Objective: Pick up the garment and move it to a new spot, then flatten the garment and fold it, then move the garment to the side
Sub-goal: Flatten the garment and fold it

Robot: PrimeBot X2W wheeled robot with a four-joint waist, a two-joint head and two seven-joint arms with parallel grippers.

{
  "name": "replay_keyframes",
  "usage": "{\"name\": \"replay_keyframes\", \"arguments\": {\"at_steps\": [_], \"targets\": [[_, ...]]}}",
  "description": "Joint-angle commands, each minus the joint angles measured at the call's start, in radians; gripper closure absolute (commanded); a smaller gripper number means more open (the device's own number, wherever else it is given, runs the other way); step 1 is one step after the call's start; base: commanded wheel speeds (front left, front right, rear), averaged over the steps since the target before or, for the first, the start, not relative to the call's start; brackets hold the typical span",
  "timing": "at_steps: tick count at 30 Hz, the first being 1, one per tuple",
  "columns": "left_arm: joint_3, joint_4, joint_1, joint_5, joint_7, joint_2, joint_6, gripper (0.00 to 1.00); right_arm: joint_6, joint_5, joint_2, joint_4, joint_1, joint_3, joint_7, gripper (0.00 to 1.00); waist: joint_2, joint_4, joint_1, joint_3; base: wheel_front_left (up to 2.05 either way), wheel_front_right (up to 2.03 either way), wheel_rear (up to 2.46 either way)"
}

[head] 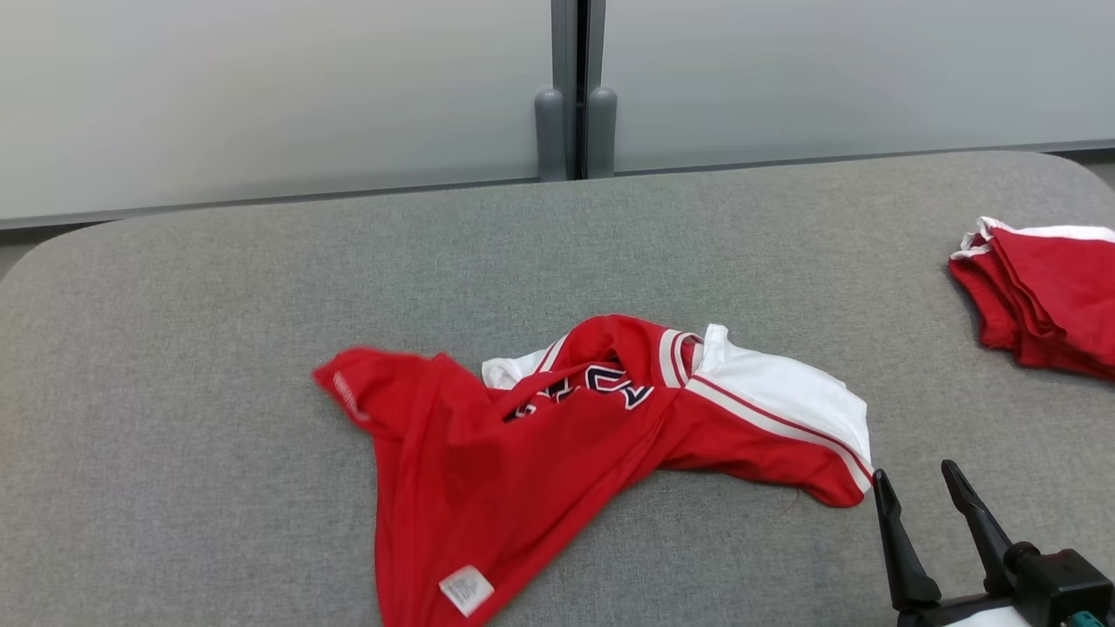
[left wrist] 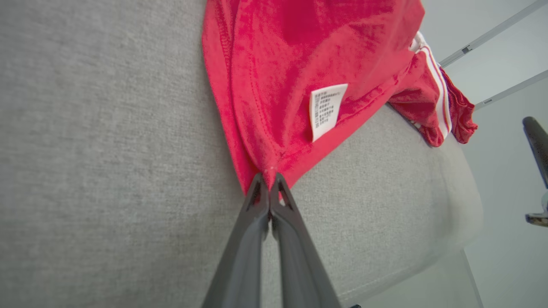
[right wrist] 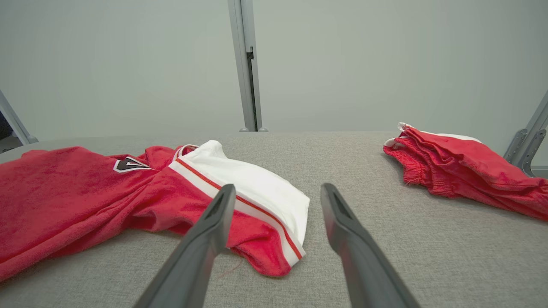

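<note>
Pinching a red corner of the crumpled garment between the tips of the left gripper, likely for pulling it flat over the gray table ahead, with the right gripper spread just behind the white sleeve, seemingly ready to grab.

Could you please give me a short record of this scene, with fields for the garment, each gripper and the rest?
surface: grey cloth-covered table
garment: red and white, crumpled, near the table's middle
left gripper: jaws shut on the garment's red edge, close to the white label
right gripper: jaws open, empty, close to the white sleeve
other: folded red pile at the table's right
stage: not yet flattened or folded
</note>
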Motion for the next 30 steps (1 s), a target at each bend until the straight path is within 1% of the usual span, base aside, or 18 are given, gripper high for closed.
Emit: {"name": "replay_keyframes", "arguments": {"at_steps": [1,2,4,5,6,7,8,10,12,15,18,20,22,24,26,27,29,30], "targets": [[-0.009,0.017,0.018,-0.011,0.001,-0.012,-0.014,1.00,0.000,-0.003,-0.005,0.001,0.012,-0.003,0.000,0.00,0.0000,-0.001,0.0000,-0.011,0.00,0.00,0.00],[-0.014,0.034,0.025,-0.014,0.002,-0.012,-0.019,1.00,0.000,-0.006,-0.005,0.004,0.016,-0.003,0.000,0.00,0.0000,-0.002,0.0000,-0.017,0.00,0.00,0.00],[-0.028,0.065,0.034,-0.016,0.011,-0.020,-0.026,0.90,0.000,-0.010,-0.005,0.007,0.019,-0.001,0.000,0.00,0.0000,-0.004,0.0000,-0.030,0.00,0.00,0.00],[-0.034,0.076,0.039,-0.024,0.016,-0.029,-0.031,0.84,0.000,-0.011,-0.005,0.008,0.020,-0.001,0.000,0.00,0.0000,-0.005,0.0000,-0.036,0.00,0.00,0.00],[-0.043,0.094,0.046,-0.025,0.031,-0.028,-0.025,0.41,0.000,-0.014,-0.005,0.008,0.026,-0.002,0.000,0.00,0.0000,-0.008,0.0000,-0.049,0.00,0.00,0.00],[-0.043,0.094,0.046,-0.025,0.031,-0.028,-0.025,0.41,0.000,-0.014,-0.005,0.008,0.026,-0.002,0.000,0.00,0.0000,-0.008,0.0000,-0.049,0.00,0.00,0.00],[-0.041,0.099,0.046,-0.022,0.036,-0.021,-0.013,0.00,0.000,-0.016,-0.005,0.008,0.030,-0.002,0.000,0.00,0.0000,-0.010,0.0000,-0.054,0.00,0.00,0.00],[-0.041,0.097,0.049,-0.016,0.056,0.001,0.020,0.00,0.000,-0.022,-0.005,0.008,0.037,-0.001,0.000,0.00,0.0000,-0.014,0.0000,-0.068,0.00,0.00,0.00],[-0.029,0.064,0.056,-0.032,0.082,0.027,0.050,0.00,0.000,-0.024,-0.005,0.004,0.036,0.002,0.000,0.00,0.0000,-0.021,0.0000,-0.076,0.00,0.00,0.00],[0.008,-0.013,0.076,-0.043,0.100,0.099,0.111,0.00,0.000,-0.024,-0.005,-0.003,0.032,0.000,0.000,0.00,0.0000,-0.038,0.0000,-0.084,0.00,0.00,0.00],[0.049,-0.101,0.078,-0.007,0.081,0.180,0.176,0.00,0.000,-0.017,-0.005,-0.011,0.029,0.003,0.000,0.00,0.0000,-0.054,0.0000,-0.083,0.00,0.00,0.00],[0.084,-0.172,0.052,0.014,0.060,0.209,0.198,0.00,0.000,-0.013,-0.005,-0.013,0.029,0.007,0.000,0.00,0.0000,-0.065,0.0000,-0.079,0.00,0.00,0.00],[0.095,-0.243,0.010,0.041,0.062,0.222,0.207,0.00,0.000,-0.012,-0.005,-0.015,0.029,0.009,0.000,0.00,0.0000,-0.075,0.0000,-0.074,0.00,0.00,0.00],[0.088,-0.306,-0.057,0.054,0.081,0.193,0.199,0.00,0.000,-0.010,-0.005,-0.017,0.022,0.014,0.000,0.00,0.0000,-0.088,0.0000,-0.063,0.00,0.00,0.00],[0.066,-0.318,-0.149,0.092,0.120,0.169,0.207,0.00,0.000,-0.005,-0.005,-0.019,0.007,0.021,0.000,0.00,0.0000,-0.105,0.0000,-0.047,0.00,0.00,0.00],[0.046,-0.313,-0.200,0.107,0.145,0.139,0.202,0.00,0.000,-0.003,-0.005,-0.020,-0.001,0.025,0.000,0.00,0.0000,-0.115,0.0000,-0.037,0.00,0.00,0.00],[0.011,-0.278,-0.295,0.103,0.193,0.049,0.191,0.00,0.000,0.003,-0.005,-0.023,-0.018,0.032,0.000,0.00,0.0000,-0.136,0.0000,-0.014,0.00,0.00,0.00],[-0.012,-0.247,-0.348,0.114,0.221,0.016,0.184,0.00,0.000,0.009,-0.006,-0.024,-0.027,0.037,0.000,0.00,0.0000,-0.149,0.0000,-0.002,0.00,0.00,0.00]]}}
